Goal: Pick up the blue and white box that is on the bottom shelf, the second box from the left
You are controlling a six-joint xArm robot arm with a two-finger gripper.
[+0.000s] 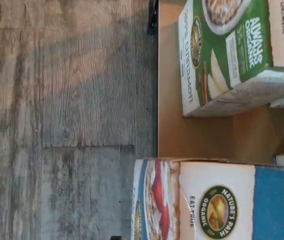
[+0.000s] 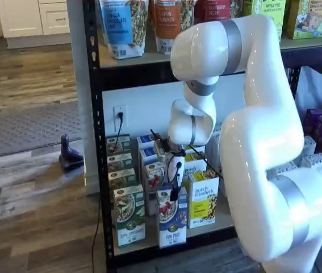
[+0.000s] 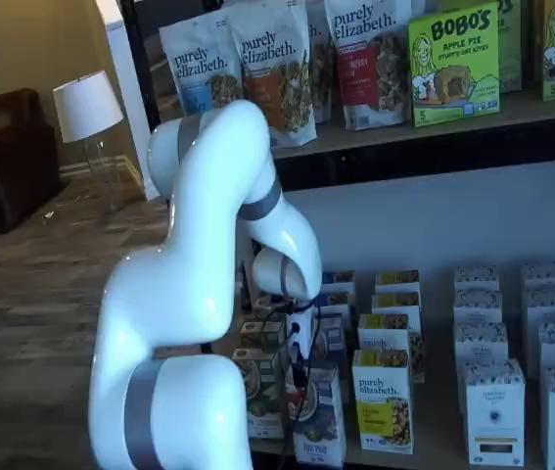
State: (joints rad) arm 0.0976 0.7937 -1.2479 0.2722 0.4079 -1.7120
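Note:
The blue and white box (image 2: 172, 224) stands upright at the front of the bottom shelf (image 2: 220, 223), between a green and white carton (image 2: 129, 219) and a yellow "purely elizabeth" carton (image 2: 202, 199). It also shows in a shelf view (image 3: 318, 423) and, turned on its side, in the wrist view (image 1: 207, 200) with the green carton (image 1: 232, 55). My gripper (image 2: 175, 192) is down at the blue box, and shows in a shelf view (image 3: 301, 377) too. Its black fingers show side-on with no plain gap. I cannot tell whether they touch the box.
More cartons stand in rows behind the front ones, and white cartons (image 3: 494, 411) fill the shelf's right part. Bags and "BOBO'S" boxes (image 3: 453, 64) sit on the shelf above. A black rack post (image 2: 95, 142) stands at the left. Wood floor (image 1: 66, 120) lies before the shelf.

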